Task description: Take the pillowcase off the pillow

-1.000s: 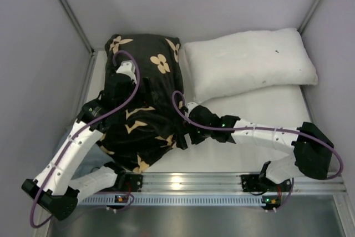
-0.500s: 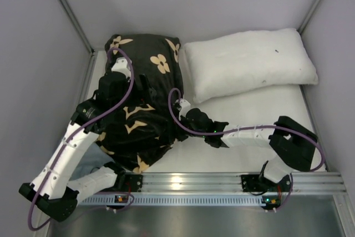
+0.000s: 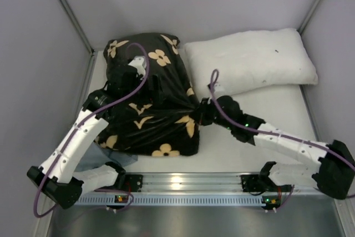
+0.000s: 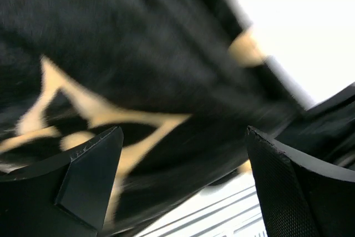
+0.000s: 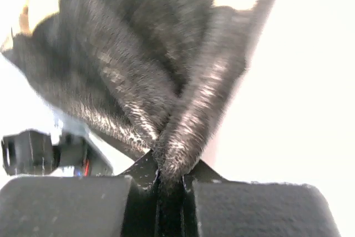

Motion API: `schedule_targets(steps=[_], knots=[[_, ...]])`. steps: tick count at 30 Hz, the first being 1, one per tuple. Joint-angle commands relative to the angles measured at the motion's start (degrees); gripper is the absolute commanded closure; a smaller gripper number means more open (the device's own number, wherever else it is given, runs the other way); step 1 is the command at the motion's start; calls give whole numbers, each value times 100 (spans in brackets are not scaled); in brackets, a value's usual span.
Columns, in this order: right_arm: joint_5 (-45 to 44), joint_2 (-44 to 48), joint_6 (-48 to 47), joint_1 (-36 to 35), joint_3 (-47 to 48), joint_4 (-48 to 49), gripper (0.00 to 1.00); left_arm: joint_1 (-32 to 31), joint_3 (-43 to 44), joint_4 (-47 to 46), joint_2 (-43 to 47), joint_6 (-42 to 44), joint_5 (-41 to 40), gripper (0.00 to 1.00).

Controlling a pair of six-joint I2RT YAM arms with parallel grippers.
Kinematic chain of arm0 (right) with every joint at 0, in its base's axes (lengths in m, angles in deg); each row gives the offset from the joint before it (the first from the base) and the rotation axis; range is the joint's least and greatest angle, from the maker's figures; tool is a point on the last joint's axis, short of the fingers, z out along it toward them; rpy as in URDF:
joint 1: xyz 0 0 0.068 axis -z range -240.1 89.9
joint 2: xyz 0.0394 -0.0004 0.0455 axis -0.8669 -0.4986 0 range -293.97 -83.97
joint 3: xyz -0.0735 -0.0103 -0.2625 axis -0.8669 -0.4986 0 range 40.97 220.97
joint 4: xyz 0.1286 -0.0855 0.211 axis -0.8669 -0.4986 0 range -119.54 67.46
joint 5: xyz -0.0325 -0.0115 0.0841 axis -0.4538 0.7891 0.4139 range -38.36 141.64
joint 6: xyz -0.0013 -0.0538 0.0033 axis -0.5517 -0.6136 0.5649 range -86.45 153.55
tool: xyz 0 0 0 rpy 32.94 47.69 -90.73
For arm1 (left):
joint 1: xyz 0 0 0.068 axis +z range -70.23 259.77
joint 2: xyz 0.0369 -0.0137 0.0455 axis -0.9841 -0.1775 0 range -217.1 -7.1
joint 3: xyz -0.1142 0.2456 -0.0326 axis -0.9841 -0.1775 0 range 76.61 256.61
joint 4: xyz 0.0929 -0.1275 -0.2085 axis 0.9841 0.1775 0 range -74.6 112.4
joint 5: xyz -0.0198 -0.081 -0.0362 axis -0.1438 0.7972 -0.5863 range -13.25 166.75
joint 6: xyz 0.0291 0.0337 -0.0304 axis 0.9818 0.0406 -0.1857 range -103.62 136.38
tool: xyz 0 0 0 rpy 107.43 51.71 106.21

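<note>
Pinching a pillowcase [image 5: 138, 70] fold, the previously open right gripper [image 5: 169, 177] is pulling it rightward; the left gripper [image 4: 183, 148] is hovering spread wide.

Pale grey walls [image 3: 194, 4] close in a white table [image 3: 280, 106] on three sides, with slim metal struts [image 3: 67, 10] running along the corners. An aluminium rail [image 3: 188, 182] lines the near edge, a dull grey metal sheet [image 3: 194, 220] below it; light is soft and even

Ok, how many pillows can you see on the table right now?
1: a bare white pillow at the far right. The bulging pillowcase on the left may hide another one inside.
</note>
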Motion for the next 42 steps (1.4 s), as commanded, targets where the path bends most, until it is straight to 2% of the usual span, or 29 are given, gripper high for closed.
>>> schedule_targets(steps=[1, 3, 4, 5, 7, 8, 10, 11, 12, 13, 16, 17, 18, 20, 23, 26, 31, 33, 35, 36, 37, 38, 41, 42], knots=[[-25, 959, -285, 1296, 412, -1266, 100, -246, 238, -108, -327, 322, 434, 5], [564, 881, -662, 1884, 788, -1653, 100, -501, 396, -100, -495, 436, 5, 4], [740, 758, -803, 2036, 939, -1811, 100, -824, 449, -117, -652, 480, -258, 3], [1151, 392, -1031, 2255, 1271, -2125, 98, -1010, 580, -108, -732, 559, -696, 3], [1444, 55, -1173, 2379, 1502, -2330, 96, -1494, 704, -108, -934, 630, -1190, 2], [1663, -103, -1234, 2415, 1590, -2426, 94, -1626, 730, -126, -988, 656, -1532, 1], [1901, -481, -1253, 2538, 1722, -2436, 86, -1908, 862, -135, -1224, 805, -1727, 1], [2007, -552, -1244, 2564, 1731, -2427, 62, -2004, 897, -126, -1312, 841, -1850, 1], [2025, -666, -1244, 2617, 1757, -2436, 50, -2214, 976, -117, -1487, 884, -2069, 1], [2017, -684, -1261, 2643, 1757, -2436, 34, -2329, 1011, -126, -1567, 1007, -2167, 1], [1798, -501, -1270, 2766, 1617, -2436, 17, -2725, 1117, -126, -1884, 1262, -2536, 1], [1545, -256, -1262, 2854, 1495, -2462, 8, -2848, 1135, -126, -1954, 1298, -2667, 1], [1394, -115, -1244, 2898, 1442, -2558, 3, -2892, 1152, -117, -2085, 1333, -2999, 1], [928, 332, -1191, 3047, 1345, -2717, 1, -2954, 1135, -100, -2192, 1456, -3125, 1], [760, 904, -1165, 3380, 1143, -3033, 0, -2998, 1030, -108, -2201, 1544, -3143, 1], [1101, 1370, -1173, 3697, 897, -3165, 0, -2998, 916, -143, -2192, 1527, -3187, 1], [1681, 1864, -1130, 3777, 703, -3289, 1, -2998, 950, -144, -2552, 1527, -3476, 3], [1805, 2101, -1121, 3777, 571, -3298, 0, -2990, 1046, -152, -2719, 1500, -3749, 10], [2191, 2250, -1156, 3760, 475, -3289, 1, -2885, 1187, -144, -2903, 1456, -3942, 35], [2332, 2286, -1165, 3769, 431, -3280, 1, -2823, 1379, -144, -2939, 1369, -4013, 50], [2594, 2321, -1165, 3751, 395, -3280, 2, -2762, 1485, -126, -2974, 1299, -4066, 84], [2710, 2400, -1147, 3716, 308, -3202, 3, -2535, 1582, -126, -2983, 1228, -4005, 99], [3105, 2584, -850, 3585, -25, -2860, 7, -1938, 1943, -143, -2878, 912, -3602, 100], [3341, 2637, -500, 3532, -166, -2397, 10, -1778, 2109, -144, -2843, 789, -3139, 100]])
